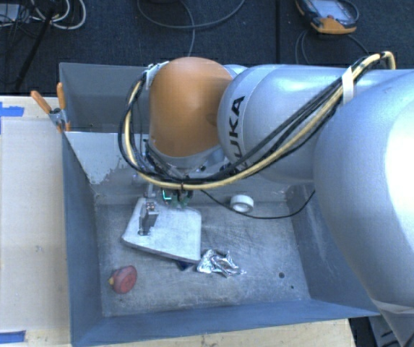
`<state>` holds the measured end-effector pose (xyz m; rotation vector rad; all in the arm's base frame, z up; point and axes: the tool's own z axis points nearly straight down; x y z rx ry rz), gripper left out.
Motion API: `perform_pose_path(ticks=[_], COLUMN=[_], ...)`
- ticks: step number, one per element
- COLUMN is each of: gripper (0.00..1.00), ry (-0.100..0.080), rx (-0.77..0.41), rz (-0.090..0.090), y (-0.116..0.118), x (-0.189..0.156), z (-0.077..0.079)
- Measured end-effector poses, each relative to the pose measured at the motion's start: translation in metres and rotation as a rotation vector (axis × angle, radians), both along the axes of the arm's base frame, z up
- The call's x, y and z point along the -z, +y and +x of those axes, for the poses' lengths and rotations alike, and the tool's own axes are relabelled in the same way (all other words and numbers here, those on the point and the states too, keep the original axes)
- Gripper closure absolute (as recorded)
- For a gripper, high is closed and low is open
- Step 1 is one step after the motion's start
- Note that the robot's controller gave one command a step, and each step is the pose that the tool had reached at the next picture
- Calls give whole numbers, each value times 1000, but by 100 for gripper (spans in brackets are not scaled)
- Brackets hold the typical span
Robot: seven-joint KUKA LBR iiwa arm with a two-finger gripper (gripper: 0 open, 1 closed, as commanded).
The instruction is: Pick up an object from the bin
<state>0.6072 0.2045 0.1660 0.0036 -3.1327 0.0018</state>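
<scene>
Grey slab (pixel 174 238) under tool (pixel 147 223), foil wad (pixel 219 264) beside

bin (pixel 84 215) grey | flat slab (pixel 170 238) pale grey | ball (pixel 123 279) red | foil (pixel 219 264) silver | ring (pixel 241 203) white

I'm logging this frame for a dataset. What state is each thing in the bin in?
gripper: low over the pad's left part
white pad: lying flat
foil scrap: crumpled
red lump: loose, apart from the rest
white ring: lying flat
</scene>
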Motion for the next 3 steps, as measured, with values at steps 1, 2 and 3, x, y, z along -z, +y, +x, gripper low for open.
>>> perform_pose_path(ticks=[1, 2, 3], gripper=[0, 0, 0], ry=[0, -11, -39], rx=[23, -367, -379], rz=[9, 3, 8], y=[-36, -74, -145], x=[70, 65, 69], z=[0, -51, -99])
